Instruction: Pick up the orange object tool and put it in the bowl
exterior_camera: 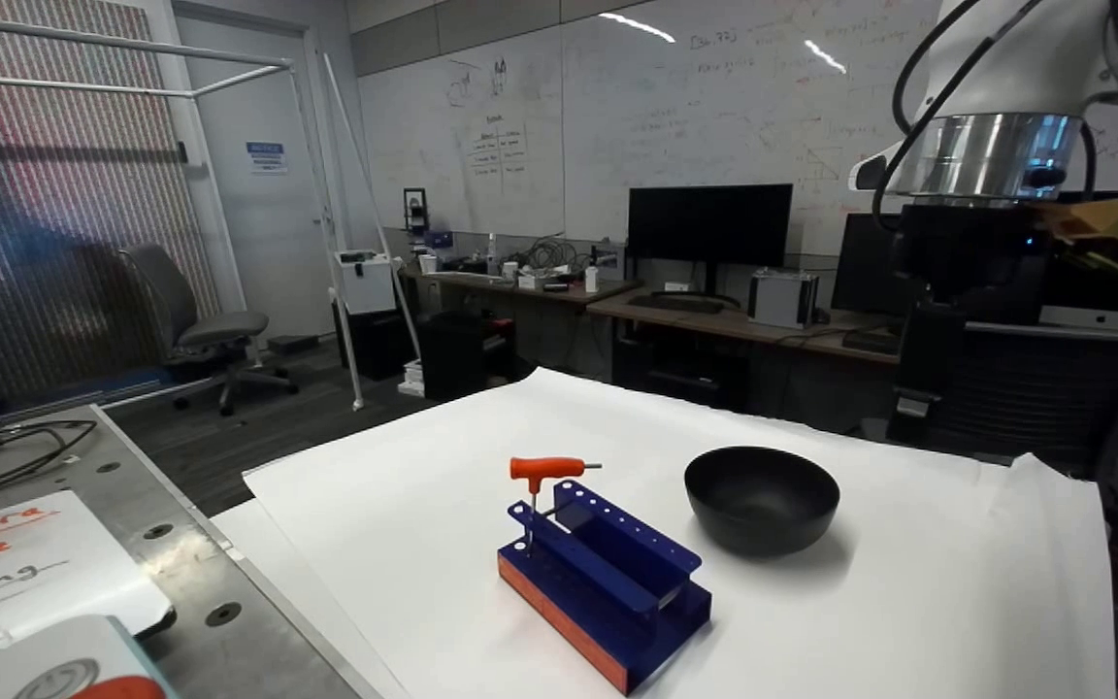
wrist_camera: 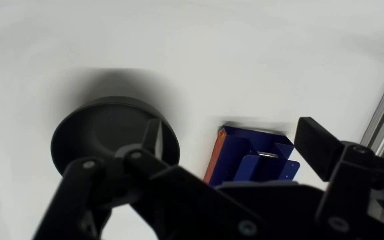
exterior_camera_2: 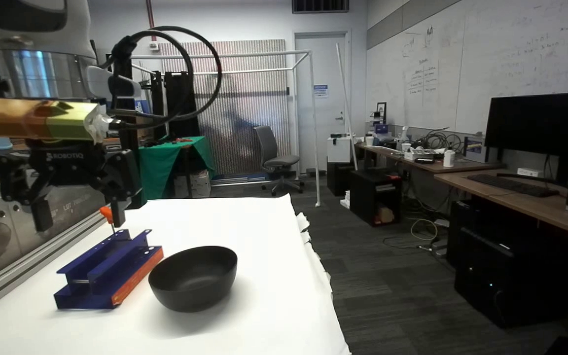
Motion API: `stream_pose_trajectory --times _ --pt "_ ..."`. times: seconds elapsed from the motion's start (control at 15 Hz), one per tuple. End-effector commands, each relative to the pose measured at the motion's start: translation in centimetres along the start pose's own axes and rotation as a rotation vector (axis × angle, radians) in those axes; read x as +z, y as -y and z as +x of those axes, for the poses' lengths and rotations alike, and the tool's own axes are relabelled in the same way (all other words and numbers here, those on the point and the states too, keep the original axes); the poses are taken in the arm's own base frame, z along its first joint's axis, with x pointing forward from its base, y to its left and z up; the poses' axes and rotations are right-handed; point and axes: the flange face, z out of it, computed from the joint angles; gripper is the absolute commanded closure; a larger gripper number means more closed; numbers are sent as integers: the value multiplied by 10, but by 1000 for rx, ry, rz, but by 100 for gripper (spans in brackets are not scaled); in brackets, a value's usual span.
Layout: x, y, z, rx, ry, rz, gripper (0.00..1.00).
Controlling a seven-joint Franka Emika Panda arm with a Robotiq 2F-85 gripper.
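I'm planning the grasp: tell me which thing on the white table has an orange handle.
The T-shaped tool standing in the blue rack; the rack has orange only along its sides, the bowl is all black.

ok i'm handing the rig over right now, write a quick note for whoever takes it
Gripper: open, nothing held, up in the air.
Orange tool: standing upright at one end of the blue rack.
Bowl: upright beside the rack, not touching it.
Done: no pick or placing yet.
Left: close on the tool, lift it out of the rack, set it down in the bowl.
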Motion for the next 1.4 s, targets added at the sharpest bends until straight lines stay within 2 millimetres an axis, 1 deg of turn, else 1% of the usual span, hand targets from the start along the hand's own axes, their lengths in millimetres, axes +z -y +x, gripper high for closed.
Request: stream_pose_trajectory --times 0.0,0.13,0.2,0.27,0.33,0.47,0.67,0.93,1.13,1.33 --pt "-18 56 25 -116 -49 -73 0" --pt "-22 93 43 -171 -67 -125 0" --pt "-24 107 51 -185 -77 -149 0" --pt "-22 121 63 -186 -98 -174 0" --pt "-21 133 73 -182 -116 -186 0" --pt "-13 150 97 -164 -212 -158 0" --pt "10 155 134 -135 -289 -154 0" --pt "51 150 170 -190 -311 -130 0" --pt "75 147 192 -240 -290 -116 0" --pt "90 146 210 -313 -261 -129 0"
